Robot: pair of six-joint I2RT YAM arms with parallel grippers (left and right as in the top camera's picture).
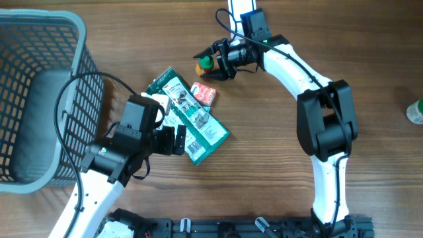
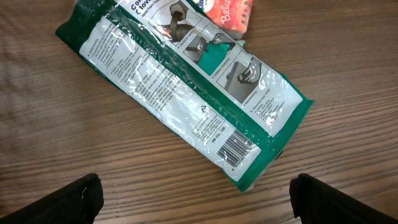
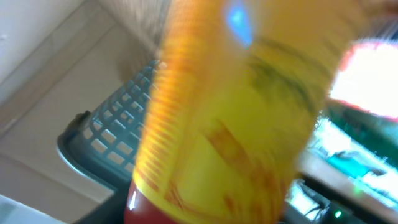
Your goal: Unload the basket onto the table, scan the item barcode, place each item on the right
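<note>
Left claw (image 2: pixel 200 200) hangs spread wide; right claw (image 1: pixel 215 61) sits extended far forward.

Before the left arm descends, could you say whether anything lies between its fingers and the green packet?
Nothing visible does; the green packet lies uncovered ahead of the open left fingers, barcode facing up.

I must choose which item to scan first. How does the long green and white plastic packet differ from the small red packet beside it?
The long green and white plastic packet is far larger than the small red packet. The green packet shows a barcode facing up; the red packet shows none in view. Both lie flat on the wooden table, side by side.
</note>
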